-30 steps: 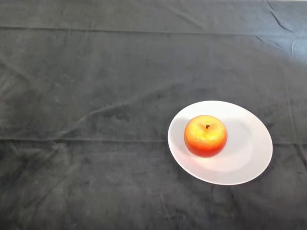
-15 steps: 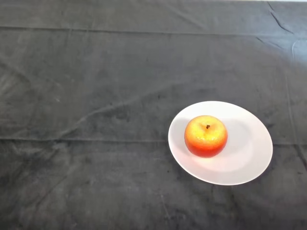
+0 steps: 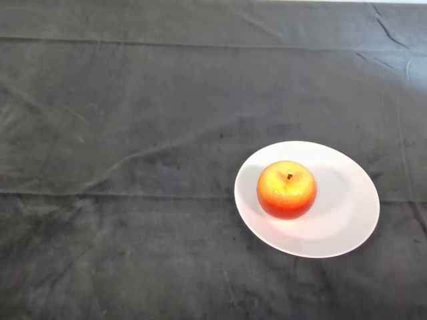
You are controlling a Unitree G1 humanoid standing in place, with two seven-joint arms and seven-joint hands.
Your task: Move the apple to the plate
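Observation:
A red and yellow apple (image 3: 287,189) sits upright, stem up, on a white plate (image 3: 347,207) at the right of the head view. The apple rests on the left half of the plate. The plate lies on the dark cloth of the table.
The dark cloth (image 3: 133,167) covers the whole table and has creases and folds across it.

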